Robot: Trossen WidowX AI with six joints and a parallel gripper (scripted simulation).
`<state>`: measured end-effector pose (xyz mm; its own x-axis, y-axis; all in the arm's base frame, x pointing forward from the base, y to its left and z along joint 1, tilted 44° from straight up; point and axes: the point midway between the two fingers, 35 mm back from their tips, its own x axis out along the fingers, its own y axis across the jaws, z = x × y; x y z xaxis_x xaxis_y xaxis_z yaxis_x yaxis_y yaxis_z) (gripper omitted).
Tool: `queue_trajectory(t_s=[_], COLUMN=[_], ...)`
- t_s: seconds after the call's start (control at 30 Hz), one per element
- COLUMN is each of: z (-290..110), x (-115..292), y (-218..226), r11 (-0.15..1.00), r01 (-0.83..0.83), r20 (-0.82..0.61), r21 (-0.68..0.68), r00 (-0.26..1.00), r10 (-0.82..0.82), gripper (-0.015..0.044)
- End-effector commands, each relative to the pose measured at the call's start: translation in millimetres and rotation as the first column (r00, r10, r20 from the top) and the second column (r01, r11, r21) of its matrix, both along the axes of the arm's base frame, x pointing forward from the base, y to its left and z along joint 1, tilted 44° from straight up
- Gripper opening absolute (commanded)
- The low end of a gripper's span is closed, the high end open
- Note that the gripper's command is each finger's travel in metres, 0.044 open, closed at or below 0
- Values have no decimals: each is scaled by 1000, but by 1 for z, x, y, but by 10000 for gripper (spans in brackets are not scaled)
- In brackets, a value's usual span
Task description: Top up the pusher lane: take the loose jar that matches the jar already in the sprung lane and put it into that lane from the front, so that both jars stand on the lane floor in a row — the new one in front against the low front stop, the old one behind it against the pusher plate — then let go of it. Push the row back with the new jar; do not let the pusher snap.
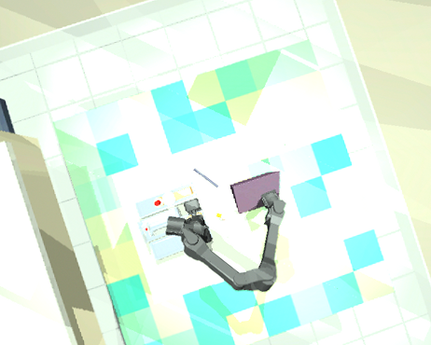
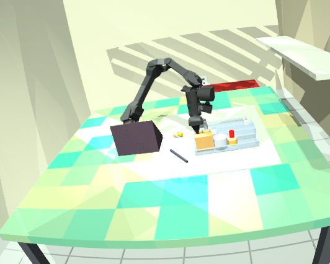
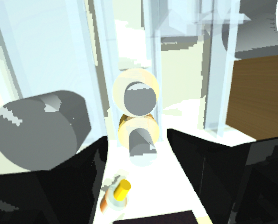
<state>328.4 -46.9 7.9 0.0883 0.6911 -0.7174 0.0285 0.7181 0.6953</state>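
My gripper points down at the front of the pale blue rack. Its fingers are open, one on each side of the front jar, with a gap visible on both sides. This jar has a grey top and a cream-yellow shoulder. A like jar stands directly behind it in the same narrow lane, close against it or touching. The rear jar looks upright, but the front one leans toward the lane's front. The pusher plate cannot be made out, and the low front stop is unclear. In the top and exterior views the arm and rack contents mostly hide this pair.
An orange-brown block, a white cylinder and a red-topped jar stand in a side lane. A large grey cylinder is left of the fingers. A yellow-capped item, a dark rod and a purple block lie outside.
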Motion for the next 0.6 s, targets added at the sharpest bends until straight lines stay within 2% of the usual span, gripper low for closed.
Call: queue_trajectory(t_s=[0.0,0.23,0.57], z=[8,8,7], x=[1,-5,-39], y=[-10,-10,-10], r11=[1000,1000,1000], r01=[0,0,1], r20=[10,10,7], r21=[-8,-9,-10], r00=[1000,1000,1000], r10=[0,0,-1], gripper=[282,282,282])
